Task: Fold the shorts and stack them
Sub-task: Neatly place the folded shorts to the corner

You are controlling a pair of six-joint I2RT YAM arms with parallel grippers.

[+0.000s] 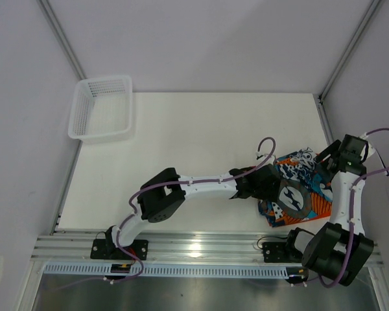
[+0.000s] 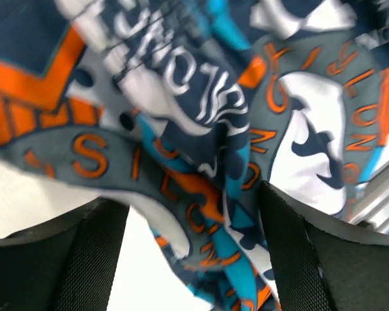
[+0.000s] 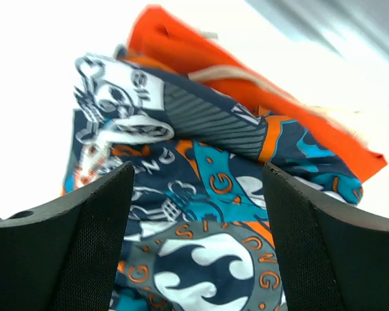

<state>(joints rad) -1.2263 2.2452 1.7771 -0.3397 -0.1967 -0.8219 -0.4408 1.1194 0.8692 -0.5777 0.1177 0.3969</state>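
White tabletop [image 1: 201, 142] held the patterned shorts [image 1: 292, 194], bunched just ahead of the left claw [image 2: 191, 217] and right claw [image 3: 194, 188], both spread wide. Beyond the right claw, the orange shorts [image 3: 201, 58] lay beneath them.

The right gripper [image 3: 196, 175] stands with its fingers wide apart over the patterned shorts [image 3: 149, 129]. These lie crumpled on the orange shorts [image 3: 181, 45], whose white drawstring [image 3: 246, 74] shows, on the white table [image 3: 39, 78].
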